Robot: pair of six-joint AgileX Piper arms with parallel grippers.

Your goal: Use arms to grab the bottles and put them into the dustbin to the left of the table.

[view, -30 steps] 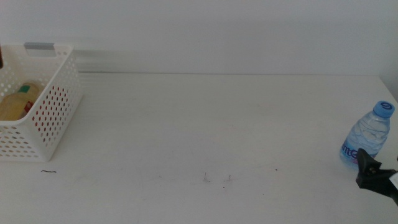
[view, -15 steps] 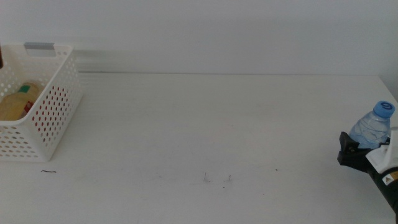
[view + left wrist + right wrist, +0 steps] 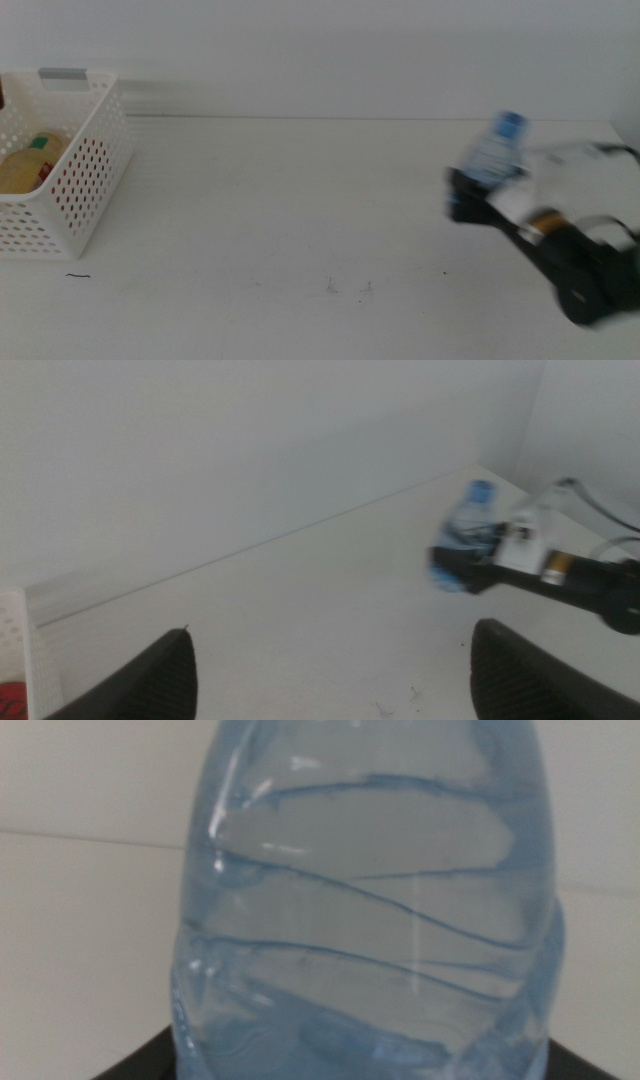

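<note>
Your right gripper [image 3: 470, 195] is motion-blurred over the table's [image 3: 300, 200] right side, clamped on the water bottle [image 3: 494, 150]: clear, ribbed plastic, blue cap, upright, carried off the surface. Up close it fills the right wrist view, its cap cut off. Your left gripper [image 3: 330, 665] hangs wide apart, holding nothing. The perforated white dustbin [image 3: 85, 190], far left, holds a yellow bottle [image 3: 25, 165], half hidden.
</note>
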